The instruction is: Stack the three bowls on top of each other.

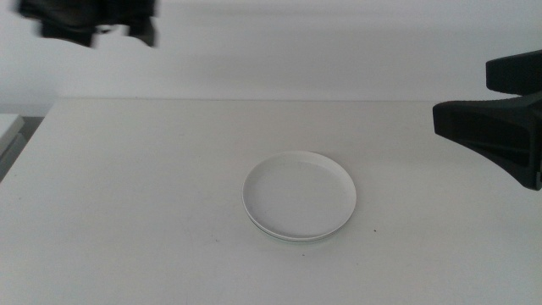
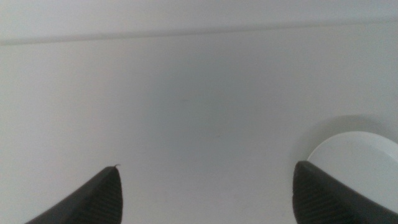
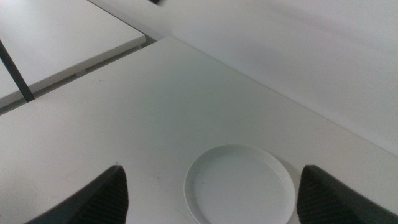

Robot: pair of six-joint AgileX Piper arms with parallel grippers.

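A white bowl sits in the middle of the table on top of a stack. A second thin rim shows just under it, and I cannot tell its colour or how many bowls lie below. The stack also appears as the white bowl in the left wrist view and the white bowl in the right wrist view. My left gripper hangs high at the far left, blurred. Its jaws are open and hold nothing. My right gripper is raised at the right edge, its jaws open and bare.
The white table spreads around the stack. A lower side surface lies beyond the table's left edge, with a dark thin post on it. A pale wall stands behind.
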